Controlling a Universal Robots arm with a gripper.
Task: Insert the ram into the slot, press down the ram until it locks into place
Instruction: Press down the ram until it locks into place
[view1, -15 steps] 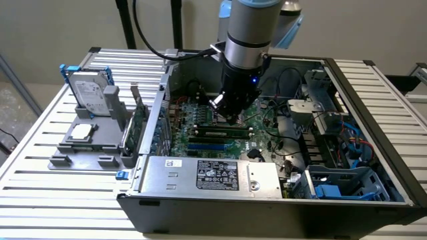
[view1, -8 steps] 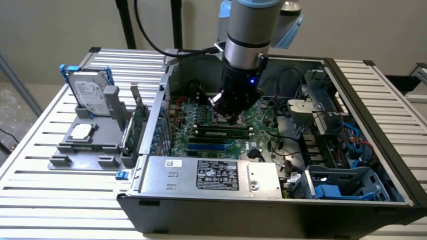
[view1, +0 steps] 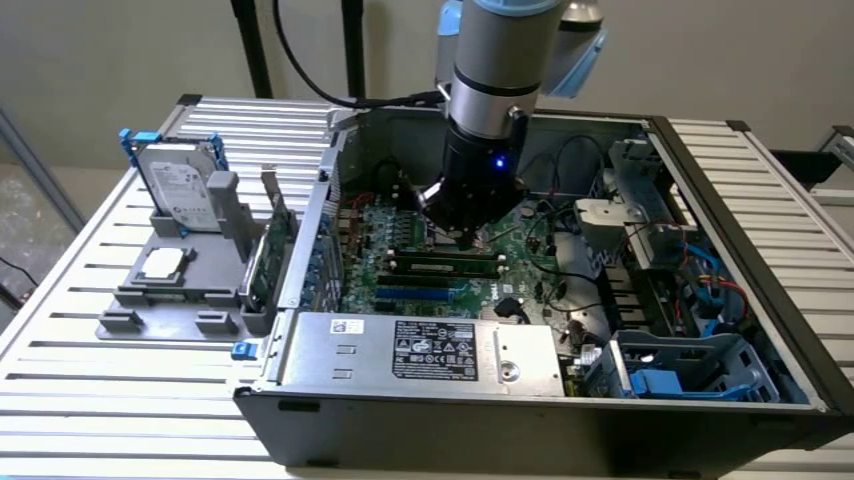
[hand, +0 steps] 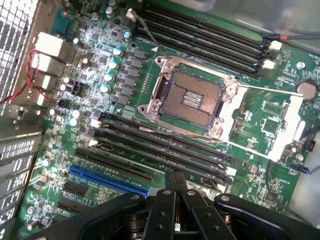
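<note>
White and black stickers sit on the power supply (view1: 420, 350), and the drive (view1: 180, 185) carries a label, but I can read none of the writing. The open case (view1: 534, 430) stands on a slatted metal table (view1: 80, 300) before a plain beige wall. The ram (view1: 443, 263), a thin green stick with dark chips, lies along one of the black slots (hand: 160, 147) on the motherboard (hand: 260, 125), its ends by white latches. My pincer (view1: 465, 240) hangs just above it, fingers (hand: 167, 200) drawn together, holding nothing.
</note>
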